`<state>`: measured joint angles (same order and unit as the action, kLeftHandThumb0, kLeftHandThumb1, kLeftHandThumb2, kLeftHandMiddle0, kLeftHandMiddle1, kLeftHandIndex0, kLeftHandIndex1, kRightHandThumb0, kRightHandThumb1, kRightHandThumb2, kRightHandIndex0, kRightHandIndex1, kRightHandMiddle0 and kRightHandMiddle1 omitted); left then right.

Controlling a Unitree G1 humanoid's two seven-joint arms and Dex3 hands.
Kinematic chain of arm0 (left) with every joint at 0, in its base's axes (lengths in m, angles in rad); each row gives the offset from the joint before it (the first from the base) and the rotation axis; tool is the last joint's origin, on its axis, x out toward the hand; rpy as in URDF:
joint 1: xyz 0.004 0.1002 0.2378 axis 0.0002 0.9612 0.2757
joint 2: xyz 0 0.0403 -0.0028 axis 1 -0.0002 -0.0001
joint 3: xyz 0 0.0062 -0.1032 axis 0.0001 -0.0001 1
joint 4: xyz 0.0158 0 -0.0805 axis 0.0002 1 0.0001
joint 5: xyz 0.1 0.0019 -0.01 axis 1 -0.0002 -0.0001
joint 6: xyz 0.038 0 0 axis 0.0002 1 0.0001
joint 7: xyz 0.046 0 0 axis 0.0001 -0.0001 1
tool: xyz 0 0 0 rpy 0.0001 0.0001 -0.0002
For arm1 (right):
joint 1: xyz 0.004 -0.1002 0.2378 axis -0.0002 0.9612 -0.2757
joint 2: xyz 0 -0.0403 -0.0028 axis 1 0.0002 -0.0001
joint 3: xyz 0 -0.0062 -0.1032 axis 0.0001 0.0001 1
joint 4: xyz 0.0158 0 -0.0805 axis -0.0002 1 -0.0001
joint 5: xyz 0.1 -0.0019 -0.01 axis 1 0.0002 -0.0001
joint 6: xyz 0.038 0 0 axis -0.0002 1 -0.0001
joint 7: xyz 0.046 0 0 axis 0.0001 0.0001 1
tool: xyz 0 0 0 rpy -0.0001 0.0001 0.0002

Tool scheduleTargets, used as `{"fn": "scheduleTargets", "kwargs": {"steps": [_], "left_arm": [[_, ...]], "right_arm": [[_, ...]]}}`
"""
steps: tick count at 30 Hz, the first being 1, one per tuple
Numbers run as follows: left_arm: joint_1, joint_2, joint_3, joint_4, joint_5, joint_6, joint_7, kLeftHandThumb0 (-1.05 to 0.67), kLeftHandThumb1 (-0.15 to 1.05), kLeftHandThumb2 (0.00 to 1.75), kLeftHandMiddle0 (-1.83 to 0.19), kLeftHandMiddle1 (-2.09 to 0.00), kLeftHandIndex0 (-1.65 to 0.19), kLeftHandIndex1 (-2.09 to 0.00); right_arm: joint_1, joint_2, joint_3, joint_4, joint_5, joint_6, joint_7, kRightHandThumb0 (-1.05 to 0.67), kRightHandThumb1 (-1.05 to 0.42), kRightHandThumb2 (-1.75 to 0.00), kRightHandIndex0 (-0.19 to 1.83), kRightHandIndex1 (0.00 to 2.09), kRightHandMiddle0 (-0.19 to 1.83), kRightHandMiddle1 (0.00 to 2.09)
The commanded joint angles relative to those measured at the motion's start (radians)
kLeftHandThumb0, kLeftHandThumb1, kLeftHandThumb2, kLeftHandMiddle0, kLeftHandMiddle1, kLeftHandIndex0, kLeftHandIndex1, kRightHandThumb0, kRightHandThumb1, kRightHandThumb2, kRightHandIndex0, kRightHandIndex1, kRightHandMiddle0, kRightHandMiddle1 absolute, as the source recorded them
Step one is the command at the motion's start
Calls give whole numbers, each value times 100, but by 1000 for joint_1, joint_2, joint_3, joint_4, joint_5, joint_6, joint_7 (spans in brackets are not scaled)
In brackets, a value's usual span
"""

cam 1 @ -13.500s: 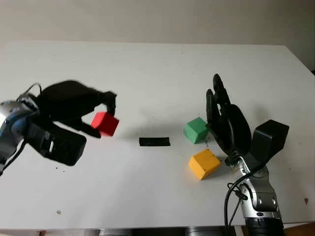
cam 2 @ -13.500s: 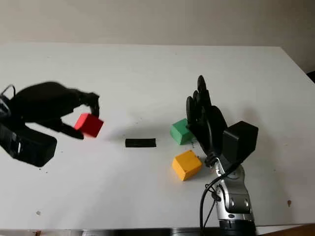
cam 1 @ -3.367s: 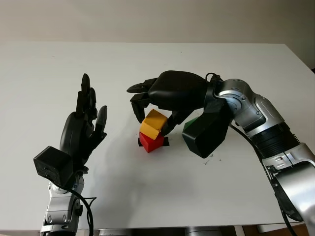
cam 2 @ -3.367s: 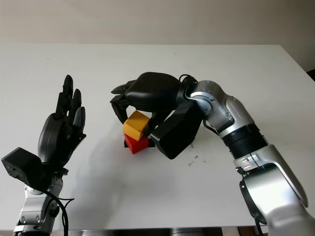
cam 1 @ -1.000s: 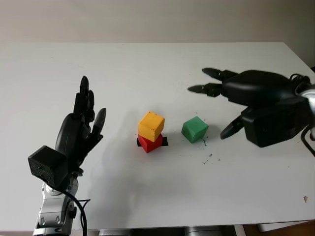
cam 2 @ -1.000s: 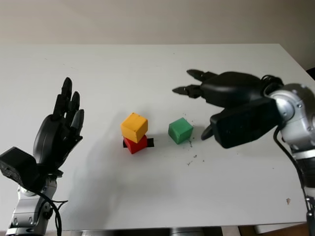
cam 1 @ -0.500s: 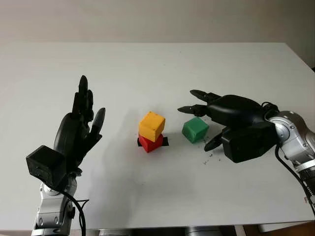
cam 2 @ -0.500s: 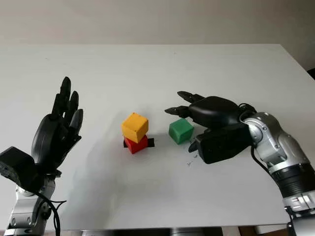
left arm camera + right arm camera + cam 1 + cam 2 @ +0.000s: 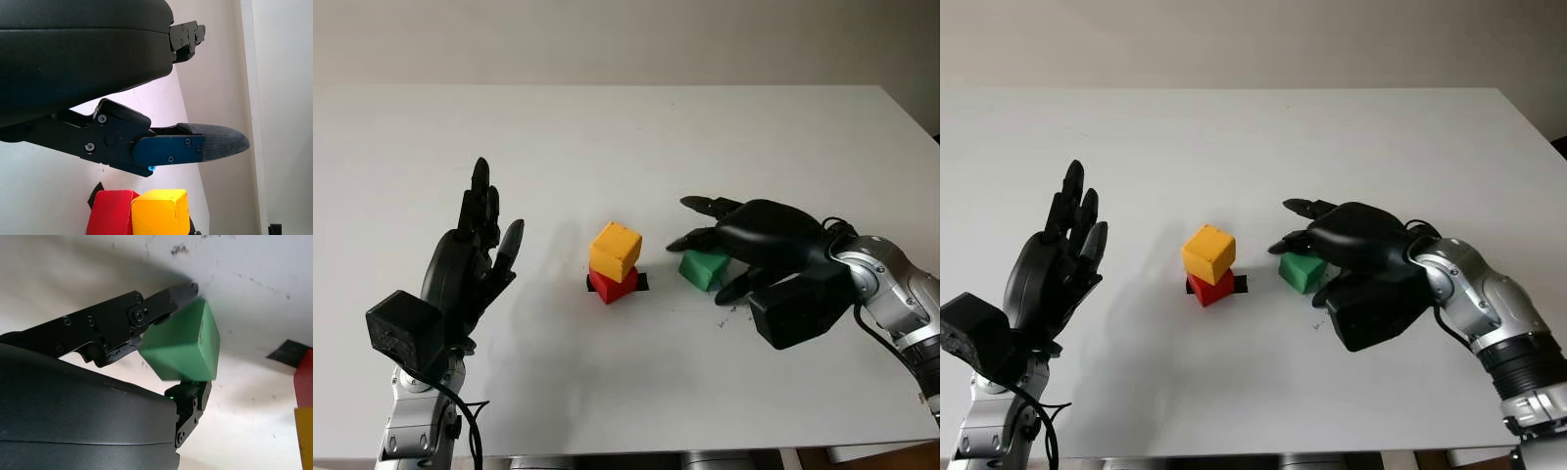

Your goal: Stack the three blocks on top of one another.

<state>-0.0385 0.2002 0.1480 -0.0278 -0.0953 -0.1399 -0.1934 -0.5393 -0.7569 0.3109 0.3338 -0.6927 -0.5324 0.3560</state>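
Counting two of the three as already stacked near the middle of the plain white table (image 9: pixel 607 137), with the matte yellow cube (image 9: pixel 615 250) sitting on the matte red cube (image 9: pixel 612 285), turned a little against it and overhanging slightly. Noting the red one standing on a short strip of black tape (image 9: pixel 641 282).

Judging one step as left: raising the matte green cube (image 9: pixel 703 267) and setting it on the yellow one. Finding that green cube just to the right of the stack, near it but not touching, low at the table surface, not yet lifted.

Seeing the black three-fingered right hand (image 9: pixel 759 240) arching over the green cube from the right and closing around it, not yet gripping, with one fingertip (image 9: pixel 181 293) by one face and another (image 9: pixel 193 391) on the opposite side.

Looking for a long axis and finding none, the edges being about equal. Reading the green cube as level on the table, with one face turned toward the stack. Expecting to need a slight twist before lowering.

Keeping the black left hand (image 9: pixel 470 269) raised well to the left of the stack, open, holding nothing, fingers pointing up and away.
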Motion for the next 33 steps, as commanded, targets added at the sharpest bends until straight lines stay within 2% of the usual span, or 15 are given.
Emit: {"fn": "scheduleTargets", "kwargs": {"steps": [1, 8, 15, 20, 27, 33], "left_arm": [[7, 2, -3, -24, -2, 2, 0, -83, 105, 44, 18, -5, 17, -5], [8, 2, -2, -23, -1, 2, 1, -83, 105, 44, 19, -5, 19, -5], [3, 3, 1, -15, -9, -4, -6, -82, 105, 43, 19, -5, 19, -5], [-3, 2, -3, -11, -1, -7, -1, -82, 105, 44, 19, -5, 18, -6], [-8, -6, -12, 1, 13, -22, 7, -81, 105, 45, 18, -6, 17, -6], [-8, -21, -23, 7, 17, -41, 19, -81, 105, 46, 18, -5, 17, -5]], "right_arm": [[-11, -13, -3, 16, 3, -12, -7, -36, -93, -6, 19, 7, 46, 115], [-41, -22, 3, 37, -21, -44, -30, -36, -94, -6, 25, 8, 50, 122], [-93, -30, 9, 71, -86, -62, -82, -38, -93, -5, 28, 8, 50, 119], [-149, -27, 1, 109, -75, -72, -89, -36, -92, -5, 30, 7, 50, 119], [-264, -31, 13, 152, -86, -108, -84, -43, -91, -5, 32, 8, 52, 123], [-395, -13, 30, 196, -70, -152, -50, -43, -89, -5, 35, 7, 56, 116]]}}
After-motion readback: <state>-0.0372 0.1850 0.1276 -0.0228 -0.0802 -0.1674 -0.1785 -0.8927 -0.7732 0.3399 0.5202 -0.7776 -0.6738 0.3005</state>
